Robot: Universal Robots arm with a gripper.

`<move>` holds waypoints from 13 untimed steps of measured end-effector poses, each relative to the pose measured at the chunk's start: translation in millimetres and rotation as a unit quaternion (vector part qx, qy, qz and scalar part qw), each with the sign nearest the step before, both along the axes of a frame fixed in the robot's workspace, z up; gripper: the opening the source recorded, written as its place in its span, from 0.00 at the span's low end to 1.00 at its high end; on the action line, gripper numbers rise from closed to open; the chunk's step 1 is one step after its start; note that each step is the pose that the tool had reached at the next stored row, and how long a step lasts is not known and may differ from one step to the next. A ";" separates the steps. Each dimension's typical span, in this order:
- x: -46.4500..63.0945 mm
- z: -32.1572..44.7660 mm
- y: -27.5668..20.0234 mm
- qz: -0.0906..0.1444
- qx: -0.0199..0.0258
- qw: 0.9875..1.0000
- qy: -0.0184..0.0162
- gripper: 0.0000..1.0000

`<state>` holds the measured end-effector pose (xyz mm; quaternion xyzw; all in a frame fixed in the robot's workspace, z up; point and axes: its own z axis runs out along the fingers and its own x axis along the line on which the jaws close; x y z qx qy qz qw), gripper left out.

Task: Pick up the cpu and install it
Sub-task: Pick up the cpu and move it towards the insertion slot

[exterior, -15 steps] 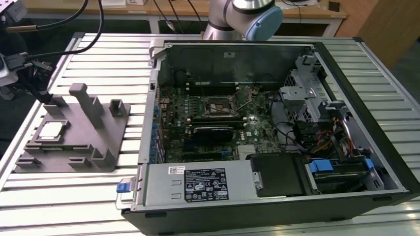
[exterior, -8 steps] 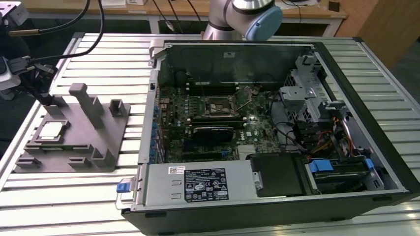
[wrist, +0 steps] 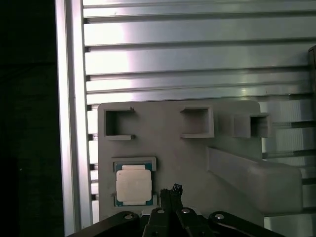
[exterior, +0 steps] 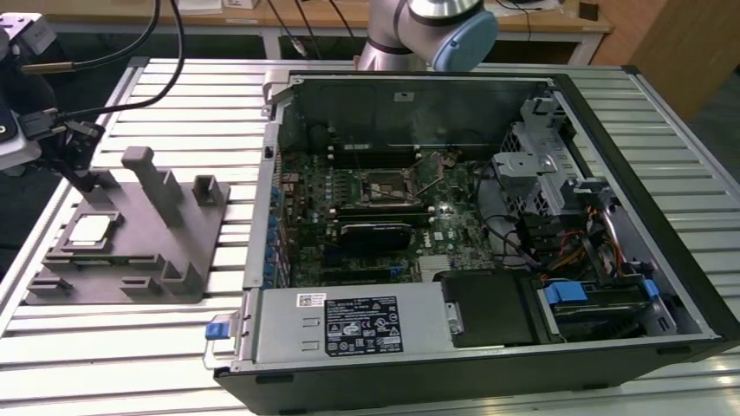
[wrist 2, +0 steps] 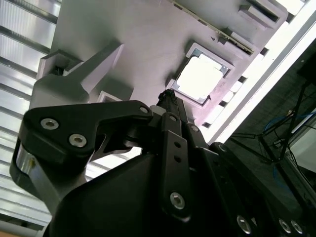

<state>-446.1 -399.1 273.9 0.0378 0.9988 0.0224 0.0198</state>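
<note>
Gripper [wrist: 173, 189] tips pinched together, empty, over grey holder [wrist: 168, 153]; cpu [wrist: 133, 186] lies flat in holder's pocket, just beside the tips

cpu [wrist 2: 199, 79] in holder [wrist 2: 143, 39], hand [wrist 2: 167, 96] near

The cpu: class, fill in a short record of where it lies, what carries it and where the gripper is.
cpu: flat in a square recess, pale top up
carrier: grey holder on the slatted table, to the exterior view's left of the open computer case
gripper: over the holder, close beside the cpu
task: cpu not yet lifted
</note>
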 end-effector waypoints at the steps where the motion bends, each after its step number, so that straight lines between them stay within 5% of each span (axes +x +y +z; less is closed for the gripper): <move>1: -1.0 -0.9 0.0 0.000 0.000 1.000 0.000 0.11; 13: -17.4 -12.0 -1.9 0.000 0.000 1.000 0.000 0.11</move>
